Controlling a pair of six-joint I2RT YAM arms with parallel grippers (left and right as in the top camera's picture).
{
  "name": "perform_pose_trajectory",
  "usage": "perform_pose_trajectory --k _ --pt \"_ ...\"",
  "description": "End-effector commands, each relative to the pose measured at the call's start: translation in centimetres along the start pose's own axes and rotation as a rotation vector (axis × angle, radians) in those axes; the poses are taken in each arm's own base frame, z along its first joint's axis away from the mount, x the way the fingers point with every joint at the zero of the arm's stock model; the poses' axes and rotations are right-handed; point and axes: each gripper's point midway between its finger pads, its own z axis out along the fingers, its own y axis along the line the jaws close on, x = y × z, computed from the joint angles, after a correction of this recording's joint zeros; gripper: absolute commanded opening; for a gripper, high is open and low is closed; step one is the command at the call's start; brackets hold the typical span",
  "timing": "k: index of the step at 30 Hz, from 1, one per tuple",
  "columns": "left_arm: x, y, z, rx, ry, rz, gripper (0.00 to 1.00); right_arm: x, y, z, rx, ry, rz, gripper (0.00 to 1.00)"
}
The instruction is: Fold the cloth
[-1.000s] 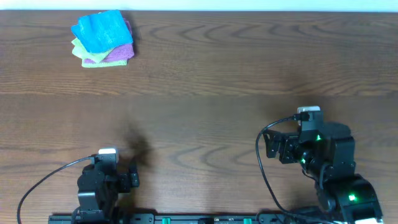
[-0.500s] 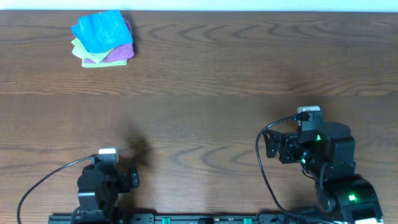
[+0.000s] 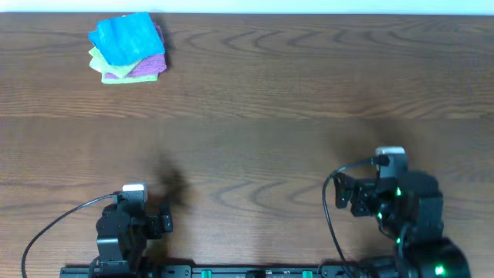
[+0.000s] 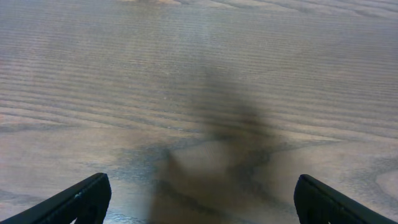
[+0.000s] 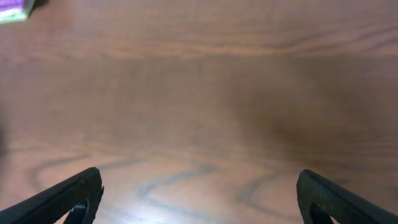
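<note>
The sky-blue cloth [image 3: 123, 37] lies folded on top of a small stack at the far left back of the table, in the overhead view. My left gripper [image 3: 158, 222] sits at the front left, far from the cloth; in the left wrist view its jaws [image 4: 200, 200] are wide apart over bare wood. My right gripper [image 3: 345, 202] sits at the front right; in the right wrist view its jaws [image 5: 199, 198] are wide apart and empty. Neither gripper touches the cloth.
Under the blue cloth lie a lime-green folded cloth [image 3: 97, 62] and a purple folded cloth [image 3: 148, 66]. A corner of the stack [image 5: 13, 9] shows at the top left of the right wrist view. The wooden table [image 3: 270, 93] spans the view.
My right arm has drawn back toward the front edge of the table. The left arm and the cloth stack have not moved.
</note>
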Motion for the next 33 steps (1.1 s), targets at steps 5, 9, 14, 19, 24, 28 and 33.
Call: perform_pose_trajectory --k 5,9,14,19,24,28,33 --pt "1.7 0.3 0.6 -0.016 0.049 0.024 0.95 4.1 -2.5 2.7 0.059 -0.103 -0.015 0.99" --pt "1.7 0.3 0.6 -0.016 0.05 0.024 0.95 5.2 -3.5 3.1 0.087 -0.137 -0.074 0.99" --pt "1.7 0.3 0.6 -0.016 0.05 0.024 0.95 6.1 -4.3 3.4 0.114 -0.151 -0.107 0.99" --pt "1.7 0.3 0.6 -0.016 0.049 0.024 0.95 6.8 -4.9 3.9 0.131 -0.173 -0.094 0.99" --pt "1.7 0.3 0.6 -0.016 0.049 0.024 0.95 7.3 -5.1 4.3 0.136 -0.161 -0.12 0.99" --pt "1.7 0.3 0.6 -0.016 0.049 0.024 0.95 7.5 -5.1 4.3 0.137 -0.156 -0.14 0.99" --pt "1.7 0.3 0.6 -0.016 0.05 0.024 0.95 7.6 -4.8 4.3 0.124 -0.151 -0.142 0.99"
